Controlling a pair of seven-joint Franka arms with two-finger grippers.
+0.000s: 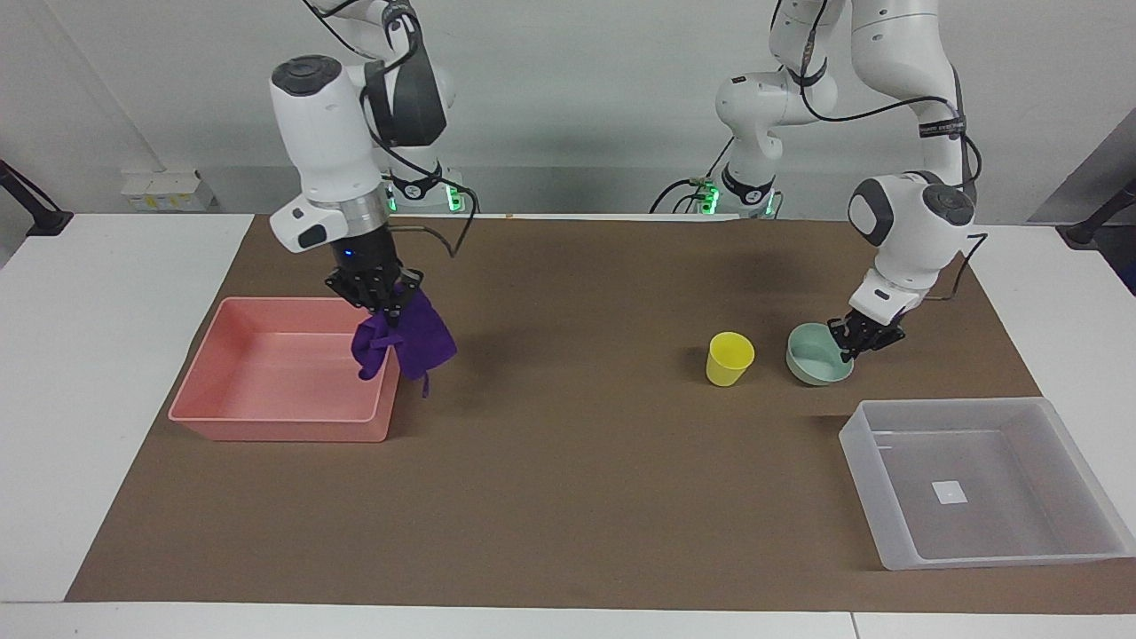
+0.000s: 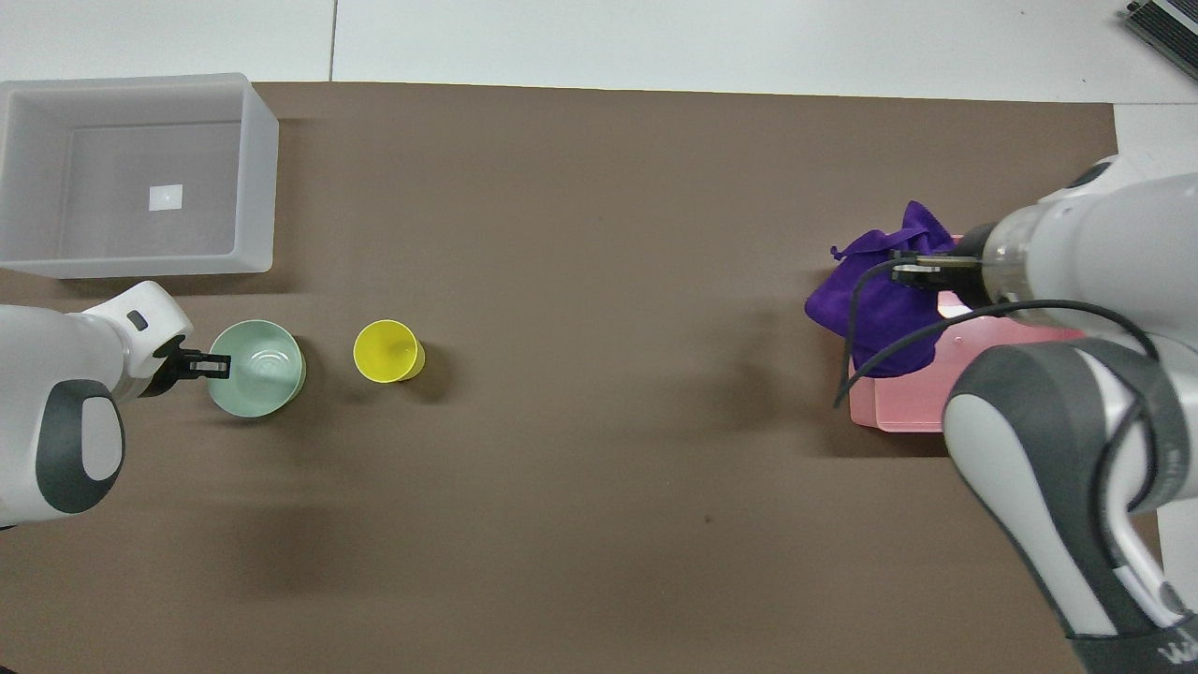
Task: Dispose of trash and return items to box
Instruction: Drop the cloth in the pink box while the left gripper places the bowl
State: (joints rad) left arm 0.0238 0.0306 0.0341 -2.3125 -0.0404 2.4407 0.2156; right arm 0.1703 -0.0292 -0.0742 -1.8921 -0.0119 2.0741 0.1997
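My right gripper [image 1: 377, 295] is shut on the deep-purple rag [image 1: 406, 342], which hangs in the air over the pink tray's [image 1: 266, 428] end wall that faces the table's middle. In the overhead view this gripper [image 2: 922, 271] and the rag [image 2: 870, 309] cover that end of the tray [image 2: 898, 414]. My left gripper [image 1: 865, 337] is shut on the rim of the mint-green bowl [image 1: 812, 359], which is tipped slightly on the mat. It also shows in the overhead view [image 2: 211, 365] with the bowl [image 2: 262, 370]. The yellow cup [image 1: 730, 357] stands upright beside the bowl.
The translucent box [image 1: 865, 475] stands farther from the robots than the bowl, at the left arm's end, with only the white mark on its bottom; it also shows in the overhead view [image 2: 255, 178]. A brown mat [image 1: 603, 461] covers the table.
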